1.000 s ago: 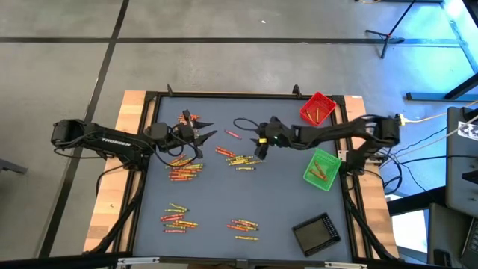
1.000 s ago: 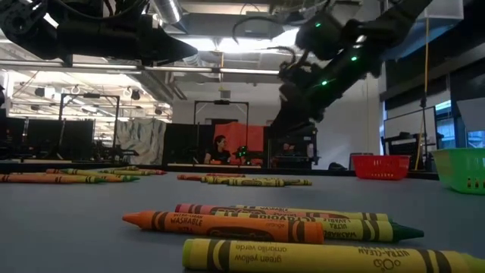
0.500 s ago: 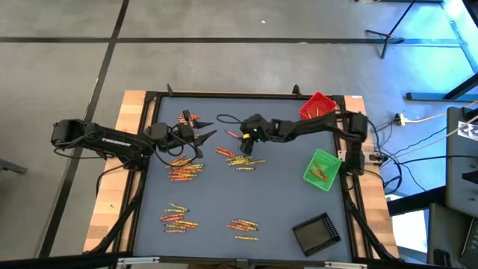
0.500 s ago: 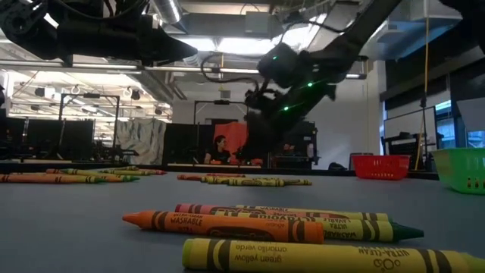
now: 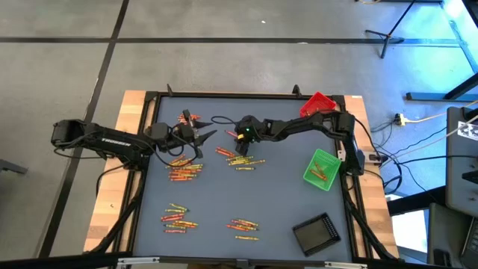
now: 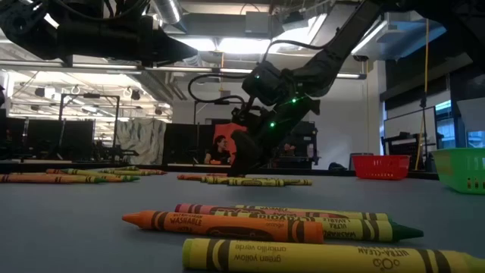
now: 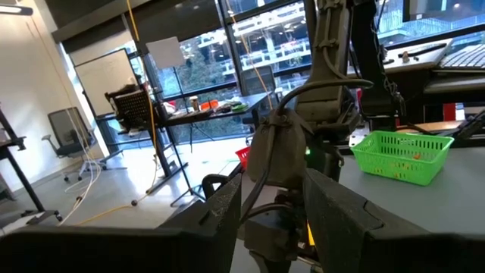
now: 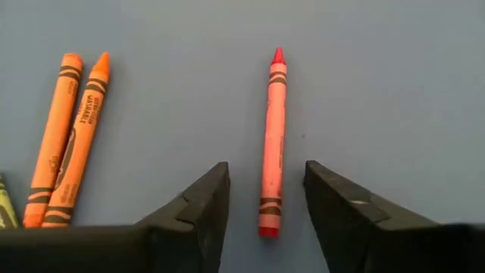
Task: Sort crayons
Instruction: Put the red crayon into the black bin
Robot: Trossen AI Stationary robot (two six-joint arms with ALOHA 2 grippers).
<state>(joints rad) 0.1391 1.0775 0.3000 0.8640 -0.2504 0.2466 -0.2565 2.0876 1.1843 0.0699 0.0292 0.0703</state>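
Note:
Crayons lie in loose groups on the grey mat: red and orange ones at the far left, a yellow and red group at the middle, and more near the front. A single red crayon lies flat on the mat. My right gripper is open and low over it, one finger on either side of the crayon's blunt end, not touching. In the high view this gripper sits at the mat's far middle. My left gripper hangs open and level above the mat, holding nothing.
Two orange crayons lie side by side close to the red one. A red tray stands at the far right corner, a green tray at the right and a black tray at the near right. Bare mat fills the middle.
My right gripper has travelled toward the table's left edge and come down, tipping further downward, until it stands over the single red crayon. The crayons have not moved.

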